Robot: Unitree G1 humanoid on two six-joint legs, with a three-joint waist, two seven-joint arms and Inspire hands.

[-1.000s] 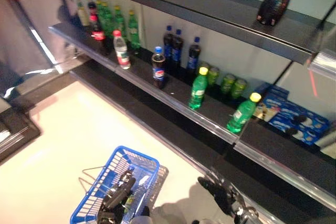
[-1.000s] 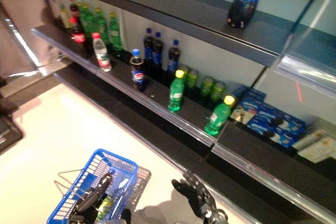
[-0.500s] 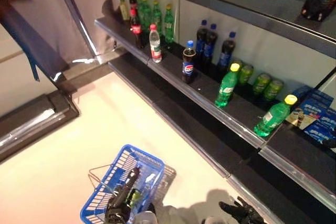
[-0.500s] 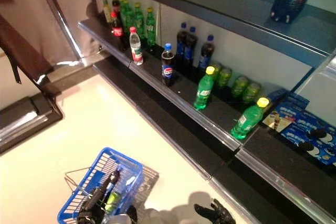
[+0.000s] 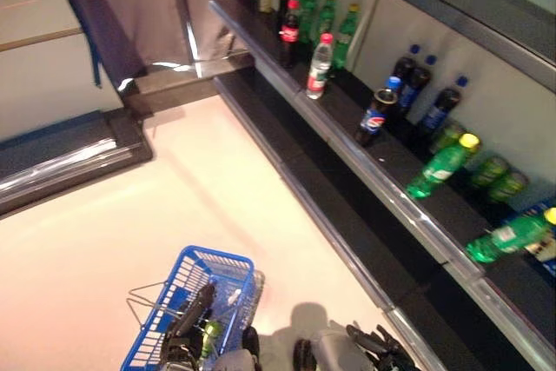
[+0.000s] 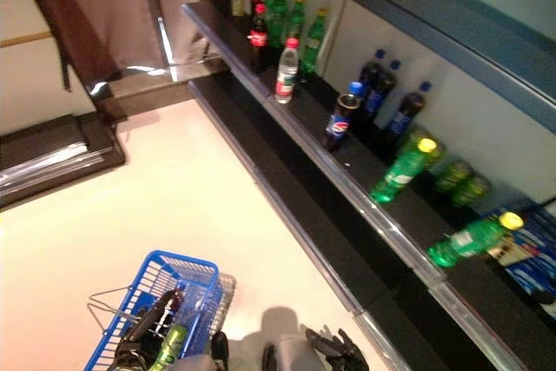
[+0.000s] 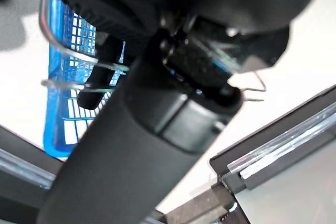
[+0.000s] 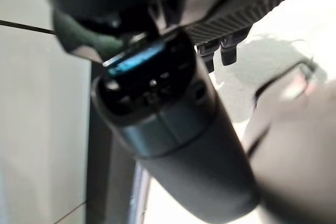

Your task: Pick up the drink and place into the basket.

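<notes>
Drinks stand in a row on the dark shelf (image 5: 408,206), running from 12 o'clock down to 3 o'clock in the head views. The blue basket (image 5: 193,301) hangs at 7 o'clock, low and near the robot. The left hand (image 5: 187,332) is curled round the wire handle (image 7: 73,77) of the basket and carries it. A green bottle (image 6: 169,345) already lies inside the basket.

The right hand (image 5: 378,349) sits at 5 o'clock, low by the shelf edge. Its fingers look loose and spread, and it holds nothing.

It looks like the robot is between picks, with no drink in the right hand yet. Next, the right hand would need to lift up and go out toward 2 o'clock. The green bottle with the yellow cap (image 5: 441,165) and the cola bottle (image 5: 375,115) stand at the front, easy to get at. It must wrap one bottle without knocking the others.
</notes>
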